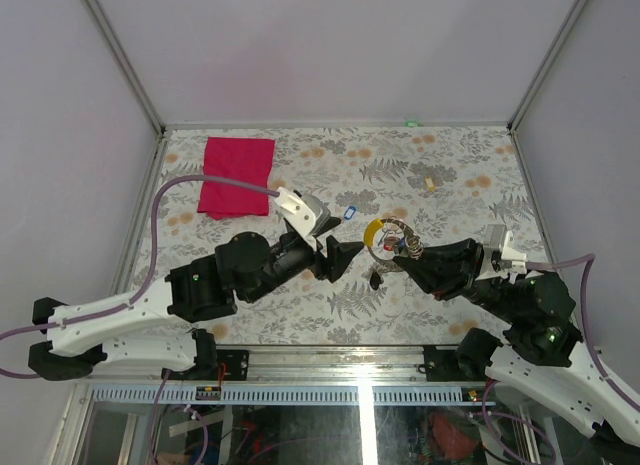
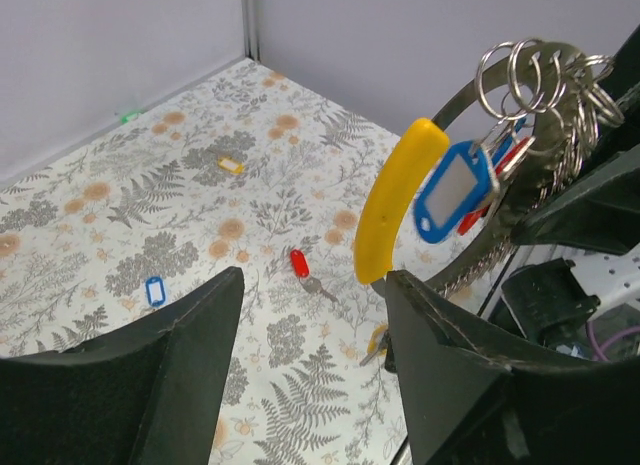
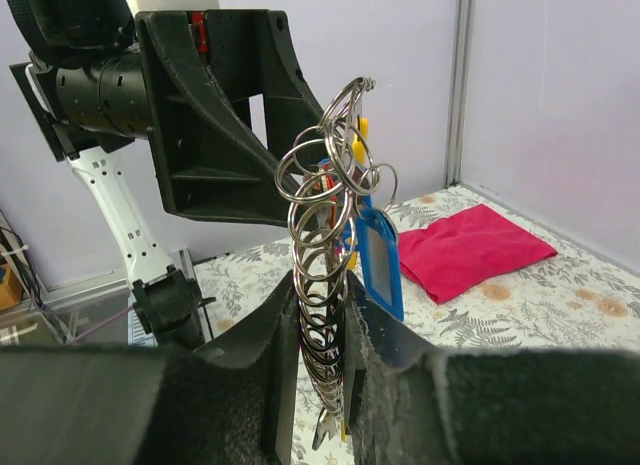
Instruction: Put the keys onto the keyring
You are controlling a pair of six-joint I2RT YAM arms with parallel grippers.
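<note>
Now lining up for the held keyring.
Pinching the keyring (image 3: 320, 285) above the worktop (image 2: 200, 185) in near-shut right fingers (image 3: 250, 385); holding left fingers (image 2: 140, 385) apart, empty; aiming them at the keyring.

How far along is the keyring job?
Done: a blue-tagged key hangs on the keyring. In hand: the right gripper grips the keyring; the left gripper is open, empty. Left: a red key, another blue key and a yellow tag lie on the table.

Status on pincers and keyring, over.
Left pincer open, empty. Right pincer shut on keyring, blue key hung on it. Red key loose on table. Nothing blocking.
</note>
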